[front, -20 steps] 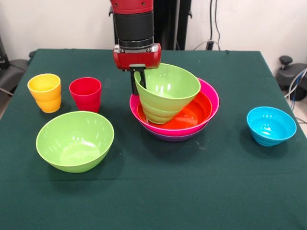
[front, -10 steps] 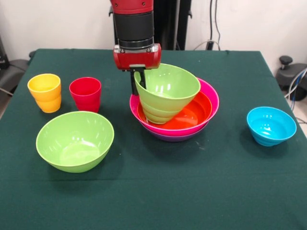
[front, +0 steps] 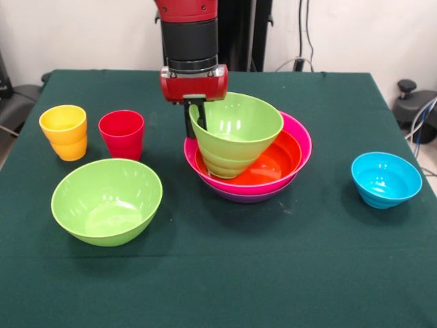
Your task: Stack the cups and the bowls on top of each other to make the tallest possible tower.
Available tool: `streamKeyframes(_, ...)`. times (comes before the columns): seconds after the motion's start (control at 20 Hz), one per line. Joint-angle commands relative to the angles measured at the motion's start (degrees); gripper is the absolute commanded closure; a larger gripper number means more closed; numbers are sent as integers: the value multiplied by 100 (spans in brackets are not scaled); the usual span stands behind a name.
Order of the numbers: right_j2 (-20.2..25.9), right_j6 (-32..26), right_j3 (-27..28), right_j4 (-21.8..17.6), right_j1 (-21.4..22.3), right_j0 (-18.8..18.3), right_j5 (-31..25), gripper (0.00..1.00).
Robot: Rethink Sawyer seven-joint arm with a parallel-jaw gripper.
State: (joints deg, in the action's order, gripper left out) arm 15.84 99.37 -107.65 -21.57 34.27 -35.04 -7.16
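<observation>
Lime bowl [front: 239, 130], green tablecloth [front: 273, 273]

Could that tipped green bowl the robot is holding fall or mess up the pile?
Maybe. The gripper pinches only the rim of the green bowl, which hangs tilted over the orange bowl. If released like that, it might settle crooked or slide toward the pink bowl edge. Pushing down off-centre could also shift the whole nested pile on the table.

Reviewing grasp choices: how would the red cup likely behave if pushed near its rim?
The red cup stands upright and is taller than wide, so it would probably tip rather than slide. Its glossy plastic looks rigid, likely light, perhaps slippery.
</observation>
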Motion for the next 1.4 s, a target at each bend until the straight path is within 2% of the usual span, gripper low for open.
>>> streamKeyframes(0.05,-348,-74,1116,-777,-1778,-59,283,100)
streamKeyframes(0.3,-326,-60,1113,-767,-1774,-59,242,100)
streamKeyframes(0.7,-27,-296,1276,-784,-2036,-341,34,100)
streamKeyframes(0.9,102,-456,1475,-909,-2268,-504,47,100)
streamKeyframes(1.2,116,-466,1565,-1096,-2393,-594,67,100)
streamKeyframes(1.4,360,-686,1500,-1264,-2371,-900,-167,100)
